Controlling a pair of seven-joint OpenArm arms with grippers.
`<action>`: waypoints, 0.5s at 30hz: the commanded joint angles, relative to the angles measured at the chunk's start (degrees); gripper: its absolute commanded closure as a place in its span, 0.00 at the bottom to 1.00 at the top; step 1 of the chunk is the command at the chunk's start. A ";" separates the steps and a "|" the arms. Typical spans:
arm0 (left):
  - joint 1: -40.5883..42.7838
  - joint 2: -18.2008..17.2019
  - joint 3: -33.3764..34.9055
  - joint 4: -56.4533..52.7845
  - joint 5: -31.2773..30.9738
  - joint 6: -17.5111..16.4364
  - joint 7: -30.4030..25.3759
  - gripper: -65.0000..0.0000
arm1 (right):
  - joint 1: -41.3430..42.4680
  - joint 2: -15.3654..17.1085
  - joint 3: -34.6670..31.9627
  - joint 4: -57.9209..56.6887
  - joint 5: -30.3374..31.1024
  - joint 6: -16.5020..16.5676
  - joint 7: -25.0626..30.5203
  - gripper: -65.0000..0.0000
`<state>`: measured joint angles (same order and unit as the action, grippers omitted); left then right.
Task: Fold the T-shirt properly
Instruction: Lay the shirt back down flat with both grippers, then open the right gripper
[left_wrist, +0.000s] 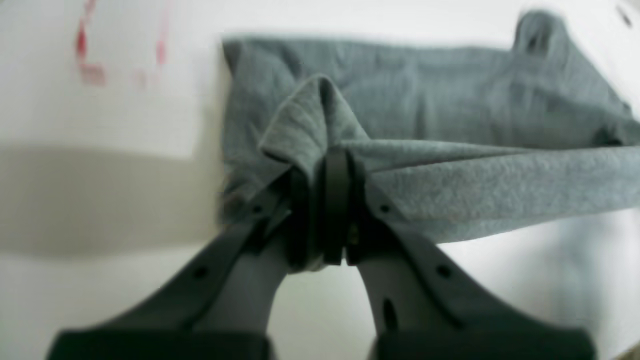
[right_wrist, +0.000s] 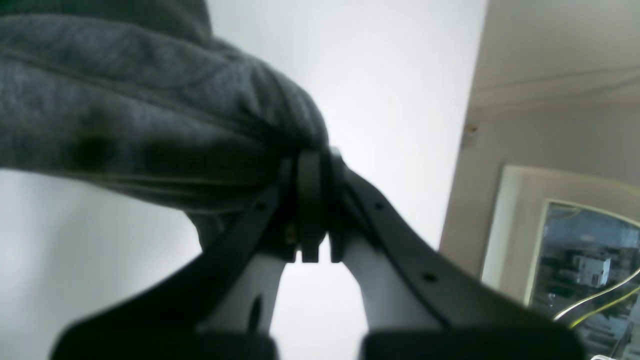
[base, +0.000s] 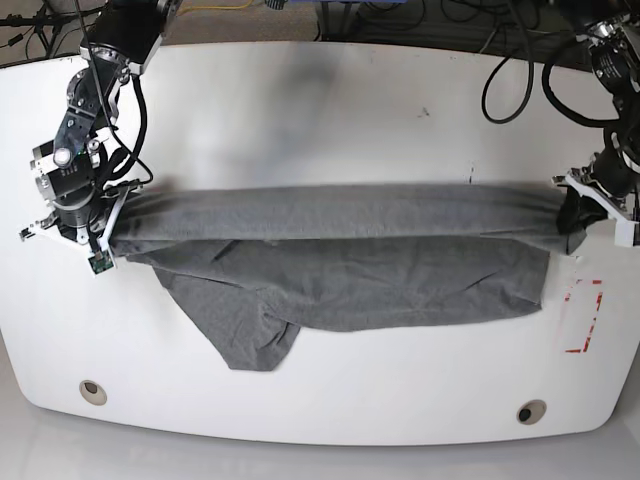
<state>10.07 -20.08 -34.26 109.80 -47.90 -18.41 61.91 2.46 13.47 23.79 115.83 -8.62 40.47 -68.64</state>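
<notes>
Across the middle of the white table (base: 330, 90) the T-shirt (base: 340, 270) is stretched as a long band between the two arms, its upper edge lifted and taut, its lower layer sagging onto the surface, with one flap drooping toward the table's front edge. The left gripper (left_wrist: 332, 210) is pinched tight on a bunched corner of the cloth, and the right gripper (right_wrist: 310, 200) is likewise clamped on a thin bit of cloth at the T-shirt's other end. The knit looks soft, light and limp; it will likely drape and slide, so hemmed corners and seams seem the surest holds.
</notes>
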 joint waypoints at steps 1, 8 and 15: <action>2.73 -1.24 -0.68 1.01 -0.14 0.08 -1.56 1.00 | -1.27 0.11 0.60 1.05 -1.27 -0.47 0.20 1.00; 10.55 -1.24 -0.77 0.66 -0.06 0.08 -1.56 1.00 | -6.90 -3.41 1.57 1.05 -1.27 -0.47 0.29 1.00; 12.66 -1.33 -0.77 0.58 0.91 0.08 -1.47 1.00 | -10.68 -5.26 1.57 0.96 -1.27 -0.47 0.64 1.00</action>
<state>22.96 -20.21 -34.46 109.56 -47.29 -18.44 61.89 -8.43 7.90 25.08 115.77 -9.13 40.51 -68.69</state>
